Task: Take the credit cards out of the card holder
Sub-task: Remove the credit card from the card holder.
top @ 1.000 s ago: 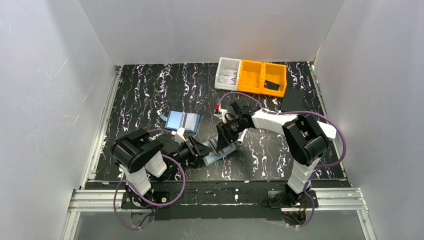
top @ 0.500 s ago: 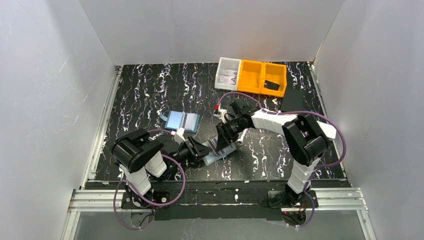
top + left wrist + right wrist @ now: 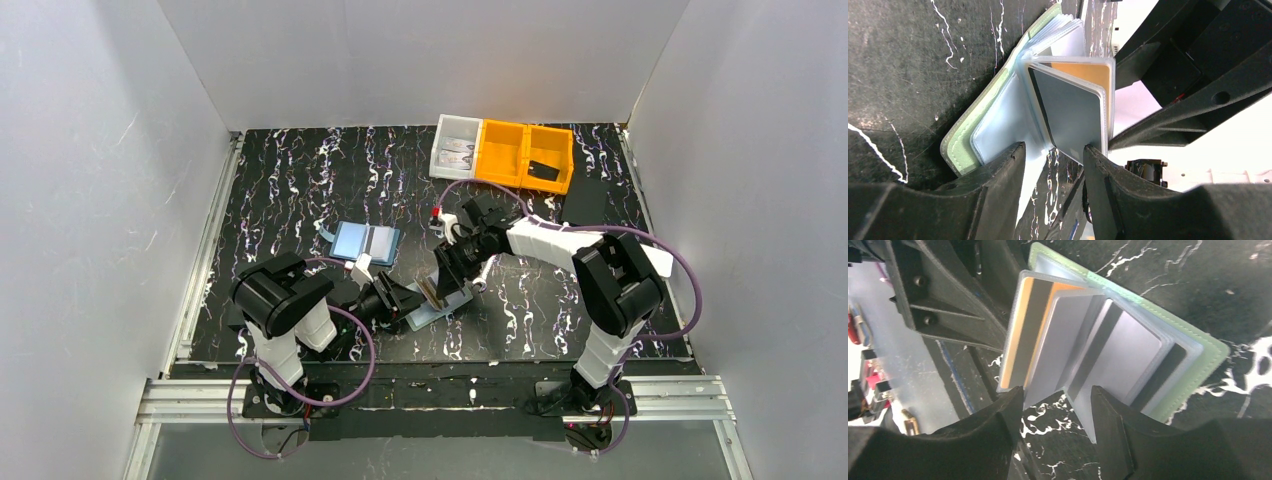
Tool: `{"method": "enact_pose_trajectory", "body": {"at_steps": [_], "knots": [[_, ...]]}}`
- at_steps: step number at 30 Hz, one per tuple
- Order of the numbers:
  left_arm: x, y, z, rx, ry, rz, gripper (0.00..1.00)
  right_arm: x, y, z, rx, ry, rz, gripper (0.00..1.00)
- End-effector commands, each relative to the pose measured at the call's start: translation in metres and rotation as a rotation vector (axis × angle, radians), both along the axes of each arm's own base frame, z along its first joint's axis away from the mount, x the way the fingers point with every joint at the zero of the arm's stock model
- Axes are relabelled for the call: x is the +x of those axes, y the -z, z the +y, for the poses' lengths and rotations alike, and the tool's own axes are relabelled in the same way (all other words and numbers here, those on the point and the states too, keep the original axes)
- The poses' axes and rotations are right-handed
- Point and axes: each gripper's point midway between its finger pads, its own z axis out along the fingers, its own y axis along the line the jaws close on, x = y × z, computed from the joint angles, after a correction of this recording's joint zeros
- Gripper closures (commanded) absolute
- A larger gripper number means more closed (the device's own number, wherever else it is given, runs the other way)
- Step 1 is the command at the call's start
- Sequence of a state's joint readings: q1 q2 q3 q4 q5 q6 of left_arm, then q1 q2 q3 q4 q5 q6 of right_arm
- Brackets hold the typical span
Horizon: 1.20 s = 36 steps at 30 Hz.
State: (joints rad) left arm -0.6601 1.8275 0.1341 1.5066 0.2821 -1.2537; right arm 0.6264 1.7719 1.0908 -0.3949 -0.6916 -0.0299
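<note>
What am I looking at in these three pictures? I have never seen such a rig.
Two robot arms are bolted at the near edge of a black marbled table: the left arm and the right arm. The wide picture comes from a fixed camera above and behind them. The other two come from a camera on each wrist, so the dark prongs at the bottom are that arm's own fingers. On the table lie an open green card holder, a light-blue flat rectangle, and at the far edge a clear bin beside orange bins. The credit cards sit in the holder's clear sleeves, which fan upward. The left end effector and right end effector each straddle a sleeve edge with jaws open; neither appears clamped on anything.
</note>
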Motion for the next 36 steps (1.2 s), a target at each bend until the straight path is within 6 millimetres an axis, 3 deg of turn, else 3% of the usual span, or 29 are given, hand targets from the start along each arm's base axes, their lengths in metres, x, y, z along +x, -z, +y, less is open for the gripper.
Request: {"method": "enact_pose_trajectory", "body": {"at_steps": [1, 12, 17, 21, 24, 28, 36], "knots": [[-0.007, 0.031, 0.012, 0.097, -0.009, 0.069, 0.54, 0.038, 0.001, -0.014, -0.084, 0.050, -0.187, 0.41], [-0.008, 0.034, 0.011, 0.103, -0.003, 0.075, 0.54, 0.047, -0.002, -0.022, -0.118, 0.062, -0.250, 0.45], [-0.009, 0.034, 0.011, 0.102, 0.001, 0.076, 0.54, 0.055, -0.020, -0.023, -0.090, 0.057, -0.334, 0.39], [-0.008, 0.034, 0.010, 0.099, 0.005, 0.078, 0.54, 0.029, -0.043, -0.007, 0.081, -0.047, -0.305, 0.32], [-0.008, 0.033, 0.008, 0.094, 0.013, 0.079, 0.54, 0.011, -0.047, 0.002, 0.132, -0.122, -0.269, 0.29], [-0.007, 0.031, 0.004, 0.085, 0.023, 0.078, 0.54, 0.000, -0.043, 0.014, 0.138, -0.147, -0.232, 0.28], [-0.006, 0.032, 0.001, 0.079, 0.031, 0.082, 0.54, -0.003, -0.018, 0.022, 0.077, -0.119, -0.143, 0.34]]}}
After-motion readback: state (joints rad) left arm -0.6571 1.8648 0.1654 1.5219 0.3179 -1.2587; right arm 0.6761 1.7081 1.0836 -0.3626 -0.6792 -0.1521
